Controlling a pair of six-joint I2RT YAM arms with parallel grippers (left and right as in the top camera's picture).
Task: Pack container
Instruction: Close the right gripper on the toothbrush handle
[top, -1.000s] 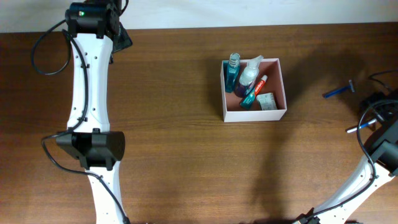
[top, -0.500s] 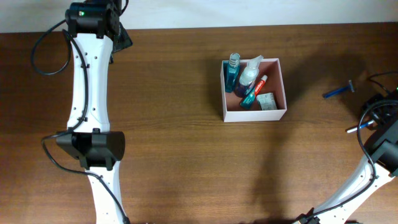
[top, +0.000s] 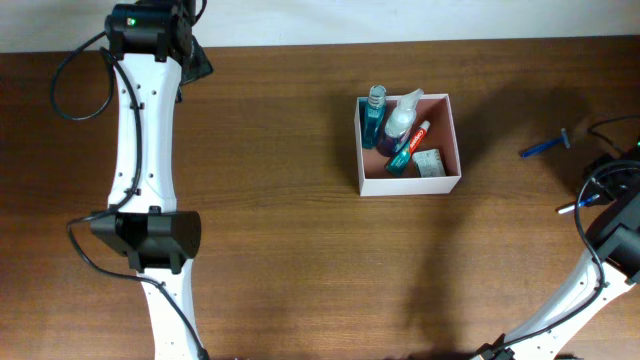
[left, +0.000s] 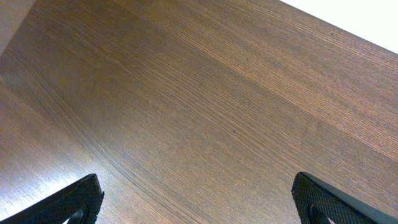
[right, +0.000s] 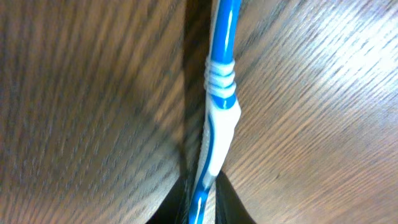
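Well, the container (top: 452, 150) sits on the table (top: 300, 260) right of centre, well apart from both arms; its thin white walls frame a reddish-brown inside. Several toiletries lie packed in it: a blue bottle (top: 374, 118) at the far left corner, a clear spray bottle (top: 401, 119) beside it, a red-and-white tube (top: 417, 133) and a small green-and-white packet (top: 430, 163) near the right wall. A blue razor (top: 545, 146) lies on the bare wood further right, between the container and the table's edge. The right gripper (right: 202, 208) is down at the right edge of the table; its dark fingers (right: 235, 210) are pinched close on a blue-and-white handle (right: 221, 106), which lies flat along the wood grain. The left gripper (left: 199, 205) is at the far left corner; its two fingertips (left: 74, 199) stand spread wide with nothing but bare wood between them.
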